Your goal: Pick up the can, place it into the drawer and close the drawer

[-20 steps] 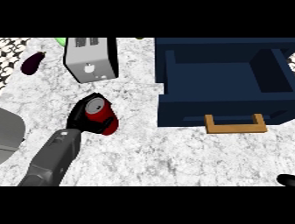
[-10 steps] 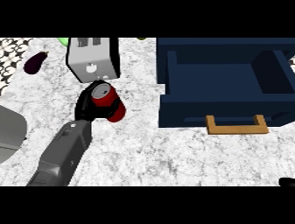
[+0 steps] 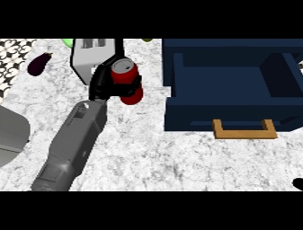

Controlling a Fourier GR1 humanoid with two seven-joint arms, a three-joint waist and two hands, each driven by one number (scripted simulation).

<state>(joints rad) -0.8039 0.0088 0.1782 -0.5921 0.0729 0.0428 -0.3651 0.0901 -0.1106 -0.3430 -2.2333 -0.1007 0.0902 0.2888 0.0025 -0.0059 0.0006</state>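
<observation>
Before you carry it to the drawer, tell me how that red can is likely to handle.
The can is a smooth cylinder, so it probably stays stiff in the left hand but could slip. It is taller than wide, so set upright in the drawer it may tip; on its side it would likely roll.

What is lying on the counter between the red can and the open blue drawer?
Nothing: in the head view, only bare marble counter separates the red can, held in the left hand, from the blue drawer.
</observation>
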